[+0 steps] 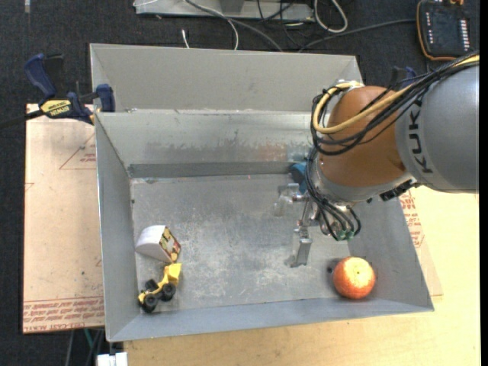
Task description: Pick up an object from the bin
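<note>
Camera view puts our gripper [300, 250] low over the bin's [229, 212] bare floor; we cannot tell if it is open or closed. Nearest, front right, sits a round red-orange fruit [354, 277]: probably firm, smooth, apt to roll, so we would pinch across its middle.

Grey bin [229, 227] holds an apple [354, 277]; white carton [156, 242]; yellow toy truck [160, 287].
</note>
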Robot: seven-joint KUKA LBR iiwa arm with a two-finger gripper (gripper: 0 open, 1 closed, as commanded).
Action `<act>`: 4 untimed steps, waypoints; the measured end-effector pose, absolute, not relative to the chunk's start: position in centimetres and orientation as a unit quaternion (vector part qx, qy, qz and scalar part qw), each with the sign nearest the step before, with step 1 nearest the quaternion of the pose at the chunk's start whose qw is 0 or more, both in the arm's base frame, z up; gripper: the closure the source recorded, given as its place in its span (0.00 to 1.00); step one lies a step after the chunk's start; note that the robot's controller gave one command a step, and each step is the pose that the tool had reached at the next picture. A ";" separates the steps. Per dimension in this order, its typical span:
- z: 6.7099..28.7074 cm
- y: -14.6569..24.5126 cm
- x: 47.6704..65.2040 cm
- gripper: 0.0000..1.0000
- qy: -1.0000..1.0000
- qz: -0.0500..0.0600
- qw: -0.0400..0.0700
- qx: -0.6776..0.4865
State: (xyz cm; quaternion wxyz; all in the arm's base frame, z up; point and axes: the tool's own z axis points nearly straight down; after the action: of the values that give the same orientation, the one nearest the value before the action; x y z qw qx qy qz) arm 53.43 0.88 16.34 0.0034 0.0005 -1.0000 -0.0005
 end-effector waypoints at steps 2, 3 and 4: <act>7.1 -9.1 48.6 0.00 -0.999 0.000 -0.007 -0.054; 12.4 -8.3 58.3 0.00 -0.983 -0.003 -0.004 -0.184; 9.9 -11.9 47.6 0.00 -1.000 -0.002 0.002 0.010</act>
State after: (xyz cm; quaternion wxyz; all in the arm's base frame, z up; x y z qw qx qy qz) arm 47.59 -11.91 9.91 0.0015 0.0100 -0.9999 -0.0022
